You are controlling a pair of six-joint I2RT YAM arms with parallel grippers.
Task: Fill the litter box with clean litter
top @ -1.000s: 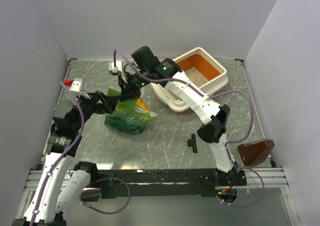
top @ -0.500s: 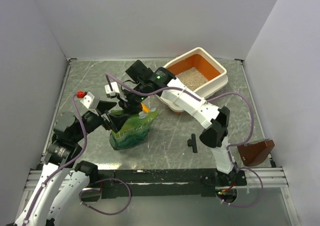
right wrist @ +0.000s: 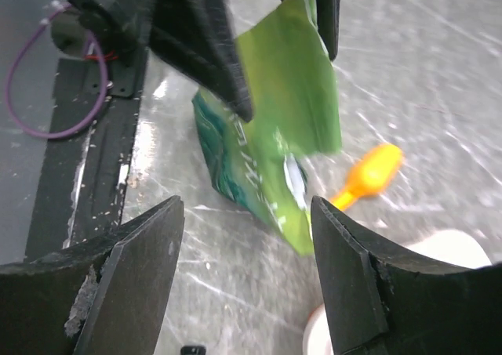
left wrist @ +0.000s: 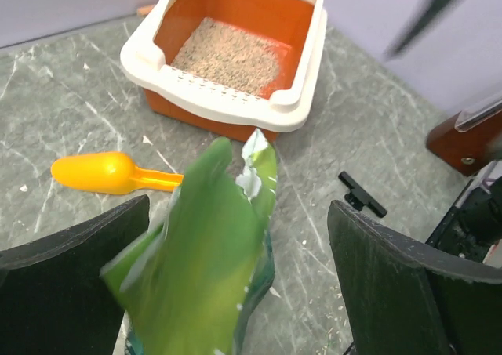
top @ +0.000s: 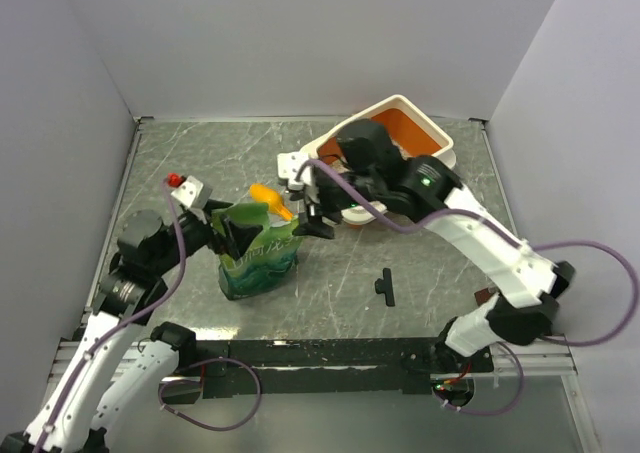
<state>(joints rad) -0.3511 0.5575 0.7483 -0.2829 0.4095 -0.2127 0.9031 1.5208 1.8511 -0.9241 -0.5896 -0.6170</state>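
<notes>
the box (top: 428, 125) sits at the counter's (top: 200, 163) 1 o'clock corner, partly hidden by the right arm. the litter (left wrist: 231, 53) covers part of its orange floor. the green bag (top: 258, 265) stands at about 8 o'clock, with the orange scoop (top: 266, 195) lying at its 12 o'clock. the left pincer (left wrist: 239, 206) gapes wide, fingers either side of the bag's top. the right pincer (right wrist: 247, 206) is spread too, holding nothing, near the bag's 2 o'clock side.
</notes>
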